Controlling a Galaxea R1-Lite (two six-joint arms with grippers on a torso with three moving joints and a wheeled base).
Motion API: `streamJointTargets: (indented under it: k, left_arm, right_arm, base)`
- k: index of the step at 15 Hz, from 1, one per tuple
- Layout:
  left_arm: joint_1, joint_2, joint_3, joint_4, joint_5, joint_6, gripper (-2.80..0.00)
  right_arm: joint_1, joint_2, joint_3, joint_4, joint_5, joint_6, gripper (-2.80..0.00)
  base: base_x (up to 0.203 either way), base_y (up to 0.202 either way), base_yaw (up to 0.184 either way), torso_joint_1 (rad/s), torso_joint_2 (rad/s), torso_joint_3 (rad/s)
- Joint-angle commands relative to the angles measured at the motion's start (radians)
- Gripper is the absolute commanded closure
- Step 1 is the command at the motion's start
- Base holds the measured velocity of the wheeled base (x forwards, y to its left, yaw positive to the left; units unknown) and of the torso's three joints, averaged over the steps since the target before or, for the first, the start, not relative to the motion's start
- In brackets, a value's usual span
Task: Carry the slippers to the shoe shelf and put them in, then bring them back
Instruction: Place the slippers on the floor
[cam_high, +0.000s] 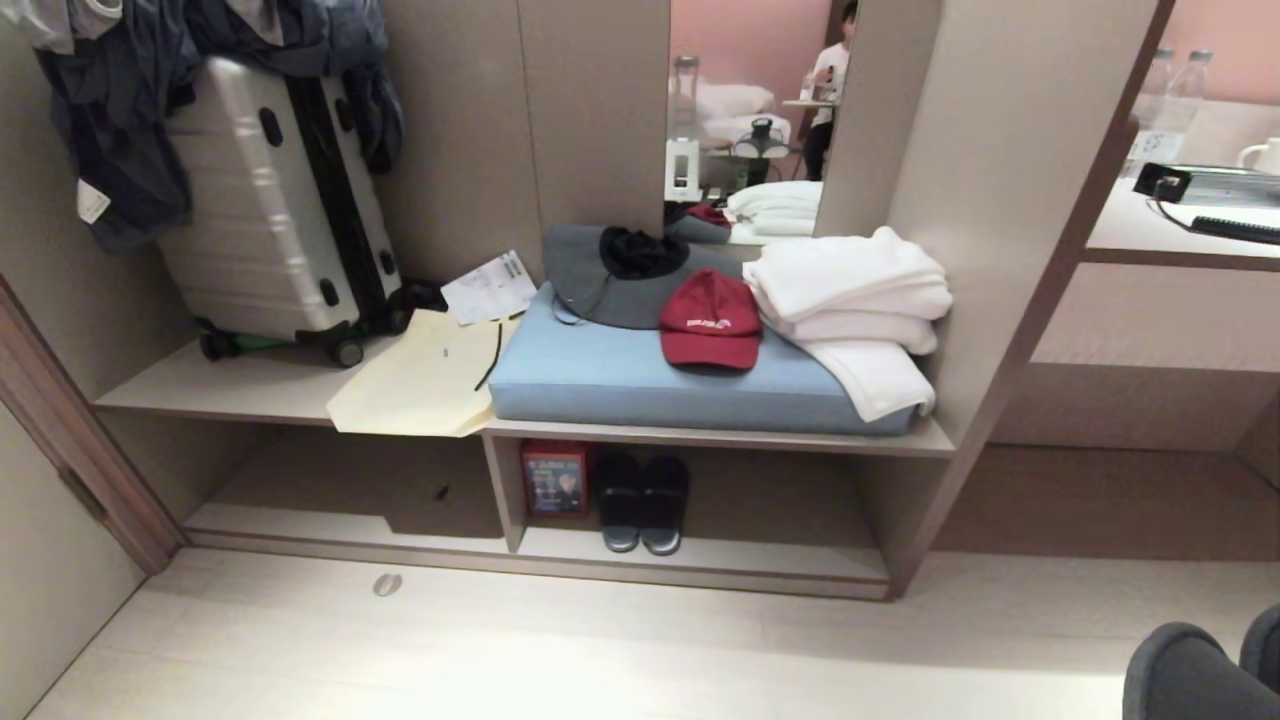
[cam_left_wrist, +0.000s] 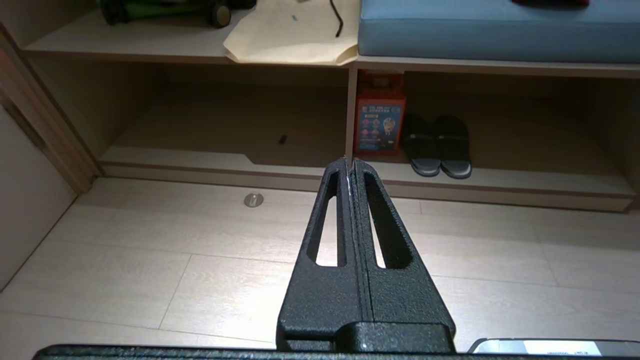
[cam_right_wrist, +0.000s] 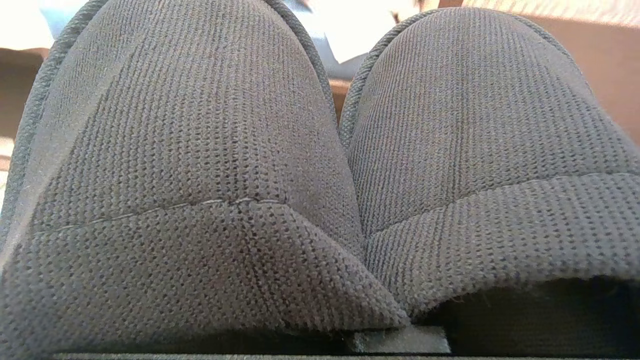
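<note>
- Grey knitted cloth covered the toes of the slippers (cam_right_wrist: 200, 150), a fine ribbed weave with a stitched seam across each rounded toe cap; the pair sat side by side, touching.
- They filled the right wrist view and showed at the near right edge of the head view, well apart from the shoe shelf (cam_high: 700, 578). The right hand was hidden behind them, closed, and by all appearance clamped on the pair.
- Judged by the weave and the flat build, they would be light and soft: the uppers would crumple under a pinch, so both together at the heel edges or soles looked the firmest hold. The cloth should not slip, but a loose grip could let one slide free of the other.
- The left hand (cam_left_wrist: 350, 162) hung above the floor, its black textured fingers pressed together, holding nothing.
- The shelf was pale beige wood grain, smooth and hard, with two low compartments, an upright divider and a shallow front lip to clear.
- The right compartment already held a second dark pair (cam_high: 640, 500) beside a red box (cam_high: 553, 480); the left one looked free but for a small dark speck.
- On the counter (cam_high: 250, 385) above lay a padded blue cushion (cam_high: 640, 385), a red cap (cam_high: 710, 320), folded white towels (cam_high: 850, 290), a flat cream bag (cam_high: 420, 385) and a hard ribbed silver suitcase (cam_high: 270, 200).
</note>
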Motion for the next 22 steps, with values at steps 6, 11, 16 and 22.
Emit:
streamJointTargets:
  k: [6,11,16,22]
  left_arm:
    - [0.000,0.001,0.002,0.000,-0.001,0.004,0.00]
    - [0.000,0.001,0.002,0.000,-0.004,0.007,0.00]
    - [0.000,0.001,0.002,0.000,-0.002,0.007,0.00]
    - [0.000,0.003,0.002,0.001,-0.004,0.010,0.00]
  right_arm:
    - [0.000,-0.002,0.002,0.000,0.000,-0.001,0.00]
    - [0.000,-0.002,0.002,0.000,0.000,-0.001,0.00]
    - [0.000,0.000,0.002,0.000,0.000,-0.001,0.00]
    - [-0.001,0.000,0.002,0.000,0.000,-0.001,0.00]
  base:
    - [0.000,0.000,0.000,0.003,0.00,0.122]
    - [0.000,0.000,0.000,0.000,0.00,0.000]
    - [0.000,0.000,0.000,0.000,0.00,0.000]
    - [0.000,-0.130,0.001,0.002,0.00,0.001]
